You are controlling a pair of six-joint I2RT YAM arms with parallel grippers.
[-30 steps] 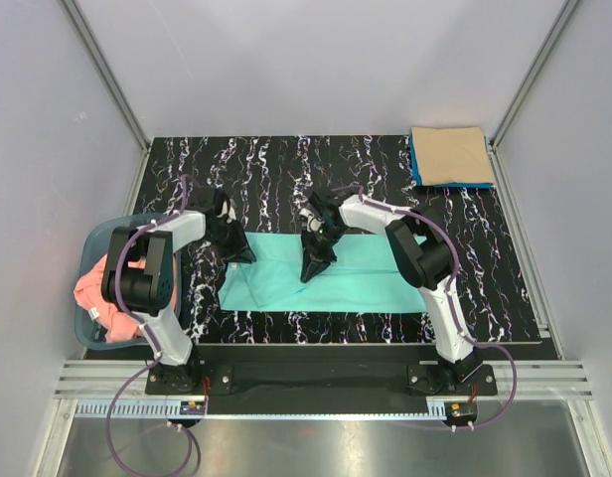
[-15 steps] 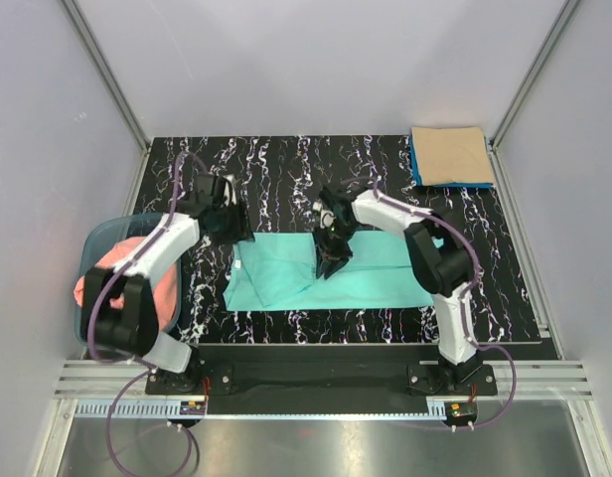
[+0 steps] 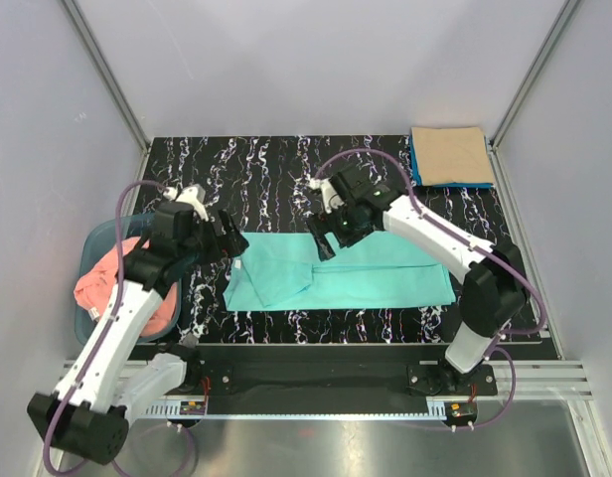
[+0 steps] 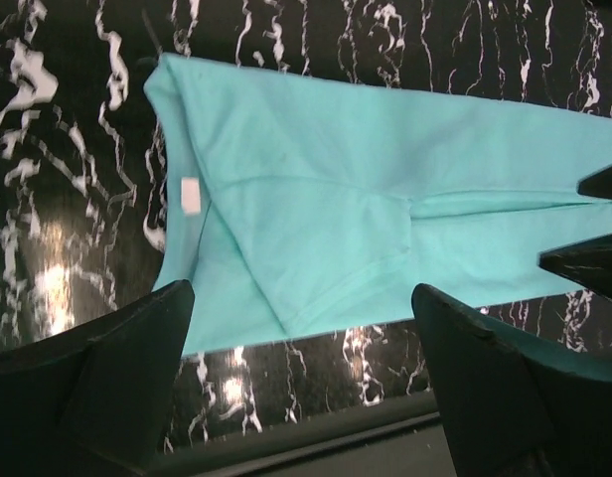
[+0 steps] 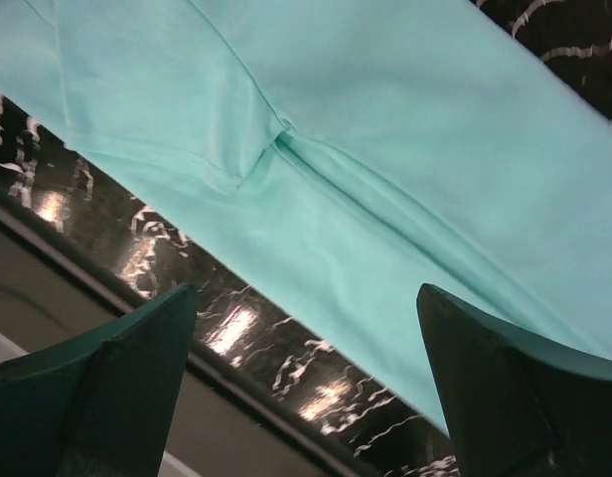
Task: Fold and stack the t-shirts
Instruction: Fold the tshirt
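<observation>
The left gripper (image 3: 229, 245) stands wide open and empty, raised off the table (image 3: 276, 169). Its wrist view shows both dark fingers (image 4: 107, 368) far apart. Below and ahead of them the turquoise shirt (image 4: 316, 169) lies flat. One sleeve is folded in over the body, and a small white label (image 4: 190, 195) sits at the neck end, toward the left finger. Both details also read from overhead. Only the overhead view shows that this gripper hangs at the shirt's left end, by its far corner. It also shows a basket (image 3: 84, 326) to the gripper's left and nearer the bases, holding a crumpled pink shirt (image 3: 95, 288).

The right gripper (image 3: 324, 241) is likewise spread wide with nothing in it. In its wrist view turquoise cloth lies directly beneath, with a sleeve seam and hem ahead of the gap. A strip of glossy table runs just under the fingertips. From overhead, this gripper is over the shirt's far edge, to the right of the left gripper and well apart from it. Far off to its right and beyond, in the table's far right corner, a folded tan shirt (image 3: 450, 154) lies on a blue shirt (image 3: 415, 167). Only the blue shirt's left and near edges show. Neither wrist camera sees that stack.
</observation>
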